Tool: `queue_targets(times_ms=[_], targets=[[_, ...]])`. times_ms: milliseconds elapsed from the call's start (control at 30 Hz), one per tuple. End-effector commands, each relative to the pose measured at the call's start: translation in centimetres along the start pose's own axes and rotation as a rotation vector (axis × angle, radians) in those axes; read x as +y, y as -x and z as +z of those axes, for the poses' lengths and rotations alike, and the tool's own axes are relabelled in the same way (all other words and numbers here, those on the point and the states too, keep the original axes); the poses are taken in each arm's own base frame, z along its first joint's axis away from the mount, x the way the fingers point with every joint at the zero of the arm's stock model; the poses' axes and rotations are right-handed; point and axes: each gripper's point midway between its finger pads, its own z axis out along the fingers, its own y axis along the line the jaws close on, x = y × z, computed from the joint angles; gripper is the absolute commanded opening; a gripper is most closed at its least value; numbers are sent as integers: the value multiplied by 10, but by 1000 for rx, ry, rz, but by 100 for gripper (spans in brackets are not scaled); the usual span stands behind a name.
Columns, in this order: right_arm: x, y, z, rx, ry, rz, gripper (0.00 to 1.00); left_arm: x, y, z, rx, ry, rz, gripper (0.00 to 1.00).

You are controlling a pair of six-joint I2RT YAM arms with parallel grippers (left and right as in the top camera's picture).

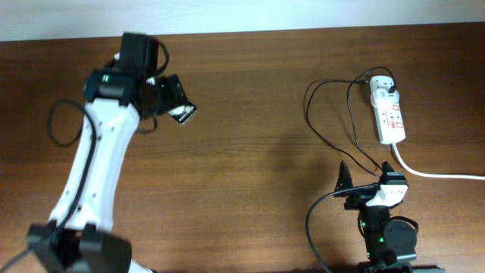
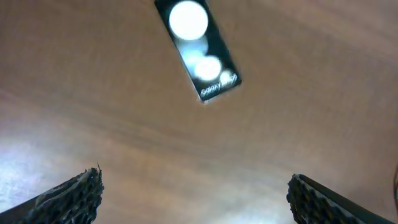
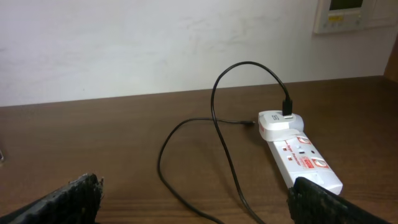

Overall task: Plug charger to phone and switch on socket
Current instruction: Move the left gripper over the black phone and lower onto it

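The left tool (image 2: 194, 184) hangs above the desk (image 2: 323, 124) with its fingers spread wide and nothing between them. The phone (image 2: 198, 53) lies flat ahead of it, back up and skewed to the finger line. The step in hand looks like taking the phone. To do it well, I would move forward until the phone sits midway between the fingers. Then turn the wrist to match its slant and close on the long edges, leaving the lettered end free for the plug. The right tool (image 3: 194, 186) is also wide and empty. The charger (image 3: 214, 118) loops just ahead of it and the socket (image 3: 303, 160) lies ahead to its right.
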Motion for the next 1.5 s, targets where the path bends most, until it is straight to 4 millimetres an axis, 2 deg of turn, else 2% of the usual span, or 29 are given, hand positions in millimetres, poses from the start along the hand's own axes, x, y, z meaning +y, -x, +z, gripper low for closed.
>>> queue_targets(times_ms=[0, 133, 200, 300, 433, 533, 700, 833, 867, 933, 1100, 1267, 1333, 1367, 1467], targets=[[-2, -3, 0, 5, -7, 0, 99, -11, 24, 22, 0, 20, -61, 99], [-2, -3, 0, 5, -7, 0, 99, 4, 44, 69, 28, 28, -144, 99], [-2, -3, 0, 5, -7, 0, 99, 7, 35, 86, 72, 54, -141, 99], [-2, -3, 0, 5, -7, 0, 99, -9, 27, 111, 137, -11, -149, 99], [-2, -3, 0, 5, -7, 0, 99, -16, 23, 150, 149, 13, -362, 99], [-2, -3, 0, 5, -7, 0, 99, -14, 21, 172, 153, 35, -364, 99], [-2, -3, 0, 5, -7, 0, 99, -16, 25, 173, 129, 34, -357, 99], [-2, -3, 0, 5, -7, 0, 99, -1, 32, 174, 64, 120, -348, 99], [-2, -3, 0, 5, -7, 0, 99, 0, 34, 177, 58, 123, -349, 99], [-2, -3, 0, 5, -7, 0, 99, -3, 33, 195, 57, 118, -350, 99], [-2, -3, 0, 5, -7, 0, 99, 0, 23, 229, 76, 141, -345, 99], [-2, -3, 0, 5, -7, 0, 99, 4, 28, 237, 42, 161, -332, 100], [-2, -3, 0, 5, -7, 0, 99, 5, 24, 242, 55, 166, -315, 90], [-2, -3, 0, 5, -7, 0, 99, 6, 21, 245, 66, 170, -306, 91], [-2, -3, 0, 5, -7, 0, 99, 11, -10, 267, 174, 196, -296, 87]])
